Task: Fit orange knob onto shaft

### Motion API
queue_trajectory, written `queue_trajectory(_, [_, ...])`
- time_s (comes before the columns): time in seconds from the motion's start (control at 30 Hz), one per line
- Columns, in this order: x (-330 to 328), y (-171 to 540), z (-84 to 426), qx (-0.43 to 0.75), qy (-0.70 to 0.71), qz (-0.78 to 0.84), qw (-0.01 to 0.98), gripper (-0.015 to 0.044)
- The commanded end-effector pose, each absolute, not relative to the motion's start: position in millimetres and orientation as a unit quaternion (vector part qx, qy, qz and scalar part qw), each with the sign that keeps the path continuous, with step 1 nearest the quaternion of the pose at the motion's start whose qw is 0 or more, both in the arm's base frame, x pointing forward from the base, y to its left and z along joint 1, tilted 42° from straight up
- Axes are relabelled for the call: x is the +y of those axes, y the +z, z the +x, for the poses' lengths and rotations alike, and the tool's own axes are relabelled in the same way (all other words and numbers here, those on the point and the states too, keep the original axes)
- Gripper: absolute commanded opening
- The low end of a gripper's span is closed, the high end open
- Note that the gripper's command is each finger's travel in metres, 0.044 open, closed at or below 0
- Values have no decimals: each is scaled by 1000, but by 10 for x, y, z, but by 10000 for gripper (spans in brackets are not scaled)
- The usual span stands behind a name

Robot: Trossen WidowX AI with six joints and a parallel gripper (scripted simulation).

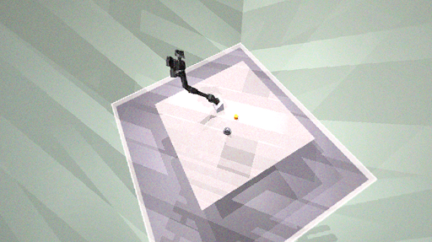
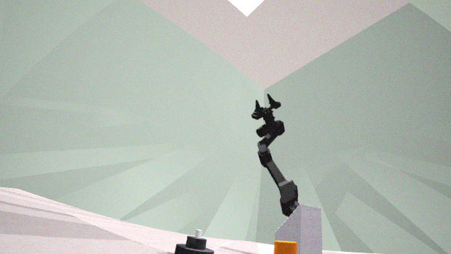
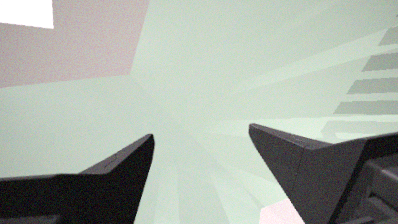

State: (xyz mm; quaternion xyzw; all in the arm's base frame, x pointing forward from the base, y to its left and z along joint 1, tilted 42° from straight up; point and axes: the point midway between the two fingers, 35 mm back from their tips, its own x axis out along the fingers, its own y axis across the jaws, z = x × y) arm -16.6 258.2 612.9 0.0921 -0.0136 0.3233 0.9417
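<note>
The orange knob [image 1: 236, 117] [image 2: 285, 247] stands on the table near the arm's base, cut off by the bottom edge in the exterior view; its underside and hole are hidden. The dark round stepped pedestal [image 1: 227, 131] [image 2: 194, 250] stands a short way from the knob, with the silver shaft [image 2: 199, 233] upright and bare on top. The shaft's flat side cannot be made out. My gripper [image 2: 262, 98] [image 3: 202, 133] is open and empty, raised high above the table, far from knob and pedestal. The wrist view shows neither of them.
The arm rises from a pale block [image 1: 219, 107] [image 2: 310, 226] behind the knob. The pale table top [image 1: 184, 146] ends in straight edges, with a larger rimmed rectangular surface [image 1: 144, 164] around it in the top view. Pale green walls surround the scene.
</note>
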Motion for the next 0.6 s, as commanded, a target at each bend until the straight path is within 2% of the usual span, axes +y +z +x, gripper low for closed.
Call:
queue_trajectory(0.0, [2582,6129,-166,-14,323,92,942,426])
queue_trajectory(0.03, [2587,6129,-159,-15,321,92,942,440])
queue_trajectory(0.57, [3271,6012,39,-115,246,94,958,440])
